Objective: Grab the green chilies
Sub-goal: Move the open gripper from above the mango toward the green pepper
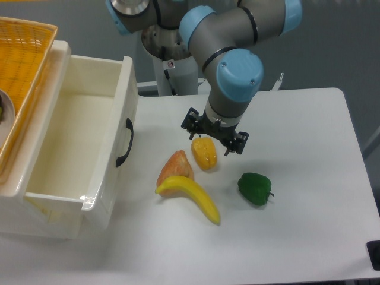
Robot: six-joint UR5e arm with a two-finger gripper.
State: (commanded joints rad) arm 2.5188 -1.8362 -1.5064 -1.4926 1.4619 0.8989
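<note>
The green chilies (255, 188) are one glossy dark green bell-pepper-shaped toy lying on the white table (309, 136), right of the middle, with a short dark stem pointing right. My gripper (211, 143) hangs above and to the left of it, directly over the yellow-orange pepper (204, 153). Its fingers (228, 149) are spread well above that pepper and hold nothing. The green toy lies apart from the gripper, untouched.
A yellow banana (191, 198) and an orange wedge-shaped toy (176, 167) lie left of the green toy. An open white drawer box (113, 148) with a black handle stands at the left. A yellow woven basket (21, 65) sits on top of it.
</note>
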